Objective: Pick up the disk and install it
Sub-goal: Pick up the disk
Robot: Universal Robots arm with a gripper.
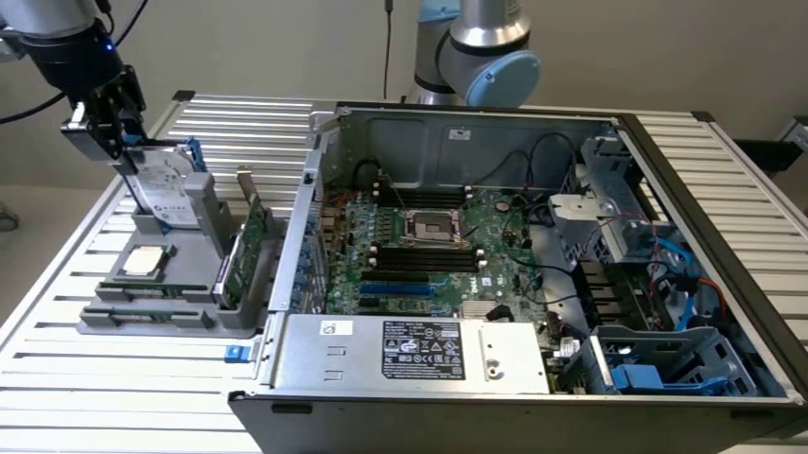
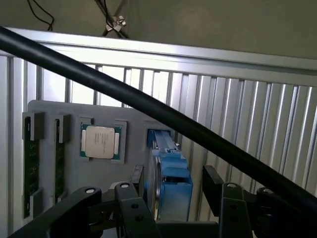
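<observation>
My gripper (image 2: 172, 182) hangs with jaws apart, straddling the disk (image 1: 163, 189) — a gap shows beside one finger. The disk stands upright in the grey holder (image 1: 189, 284), at nine o'clock from the computer case (image 1: 417, 142).

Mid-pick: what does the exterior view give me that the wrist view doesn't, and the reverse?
Exterior view: the open grey metal computer case with its green motherboard, and a thin green circuit card standing in the grey plastic holder. Wrist view: a black cable crossing in front, and that the tool stands open astride the blue-framed silver-grey disk. Both: the tool, that disk upright in the holder, and the square silver processor chip.
</observation>
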